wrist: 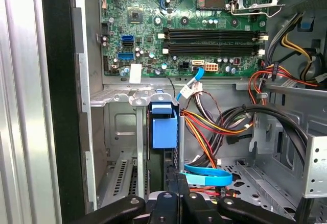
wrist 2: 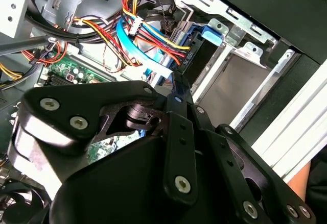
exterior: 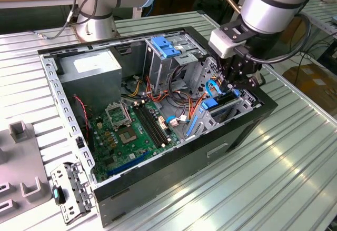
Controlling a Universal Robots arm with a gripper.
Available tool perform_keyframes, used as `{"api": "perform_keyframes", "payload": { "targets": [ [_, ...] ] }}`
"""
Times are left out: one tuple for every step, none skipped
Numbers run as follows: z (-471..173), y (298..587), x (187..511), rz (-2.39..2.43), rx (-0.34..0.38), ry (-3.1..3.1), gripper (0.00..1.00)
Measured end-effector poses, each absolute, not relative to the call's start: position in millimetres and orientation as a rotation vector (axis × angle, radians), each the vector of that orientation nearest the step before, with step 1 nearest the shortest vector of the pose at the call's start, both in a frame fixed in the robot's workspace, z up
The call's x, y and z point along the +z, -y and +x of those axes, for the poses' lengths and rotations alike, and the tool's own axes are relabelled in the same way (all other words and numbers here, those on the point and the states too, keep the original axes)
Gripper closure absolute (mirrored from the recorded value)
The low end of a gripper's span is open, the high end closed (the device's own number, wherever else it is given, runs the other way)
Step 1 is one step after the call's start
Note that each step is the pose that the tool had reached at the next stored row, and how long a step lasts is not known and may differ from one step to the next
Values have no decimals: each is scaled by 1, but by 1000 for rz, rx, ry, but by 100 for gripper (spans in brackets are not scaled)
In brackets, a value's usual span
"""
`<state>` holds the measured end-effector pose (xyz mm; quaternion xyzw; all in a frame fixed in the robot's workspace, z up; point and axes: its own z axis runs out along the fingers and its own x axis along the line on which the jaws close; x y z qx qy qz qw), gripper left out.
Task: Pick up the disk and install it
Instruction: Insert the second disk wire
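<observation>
Claw [exterior: 235, 83] shut and empty at the case's right bay; push straight, clear of cables [wrist: 214, 127].

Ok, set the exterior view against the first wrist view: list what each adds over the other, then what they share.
Exterior view: the silver arm reaching into the open computer case, the grey power supply box, and a loose metal bracket on the ribbed table.
First wrist view: a close look down a drive bay at a blue plastic piece.
Shared: the gripper, the green motherboard, and the orange and yellow wires.
</observation>
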<state>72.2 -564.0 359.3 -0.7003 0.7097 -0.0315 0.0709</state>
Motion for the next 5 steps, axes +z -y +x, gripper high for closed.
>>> {"api": "perform_keyframes", "payload": {
  "targets": [
    [72, 564, 359, -2106, -95, -2134, 89],
    [72, 564, 360, -2106, -95, -2134, 89],
    [72, 564, 360, -2106, -95, -2134, 89],
    [72, 564, 360, -2106, -95, -2134, 89],
    [72, 564, 360, -2106, -95, -2134, 89]
  ]
}}
